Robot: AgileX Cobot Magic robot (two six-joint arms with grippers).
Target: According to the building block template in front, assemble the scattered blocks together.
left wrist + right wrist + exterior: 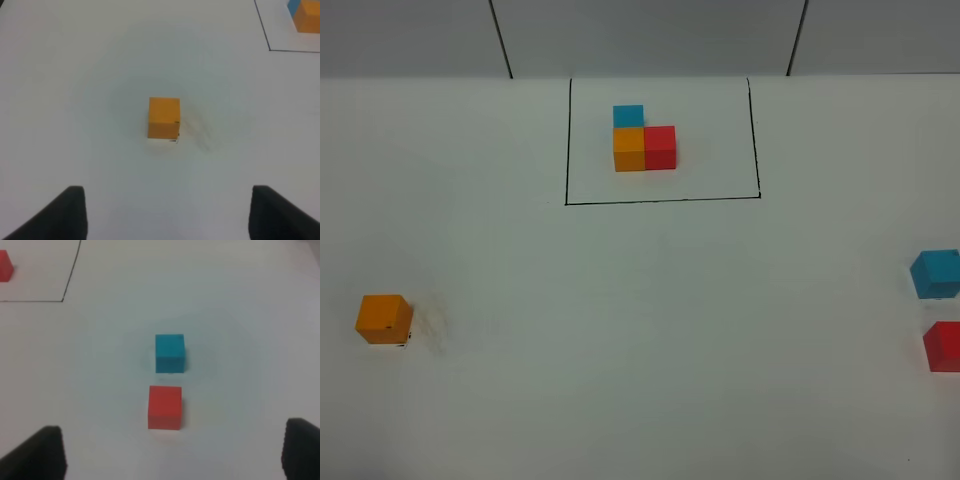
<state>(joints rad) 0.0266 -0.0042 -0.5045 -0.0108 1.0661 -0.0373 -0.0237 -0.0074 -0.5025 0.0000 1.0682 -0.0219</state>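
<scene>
The template (645, 145), a blue, orange and red cube trio in an L, sits inside a thin black rectangle (660, 200) at the back middle. The loose orange cube (384, 319) lies at the far left. In the left wrist view it (164, 117) lies ahead of my open, empty left gripper (167, 215). The loose sky blue cube (935, 273) and red cube (943, 346) lie apart at the right edge. In the right wrist view the red cube (165, 407) and blue cube (169, 353) lie ahead of my open, empty right gripper (170, 452). Neither gripper shows in the high view.
The white table (640, 330) ends at a grey back wall (650, 35) with two dark seams. A corner of the template shows in the left wrist view (305, 15) and its red cube in the right wrist view (4, 266).
</scene>
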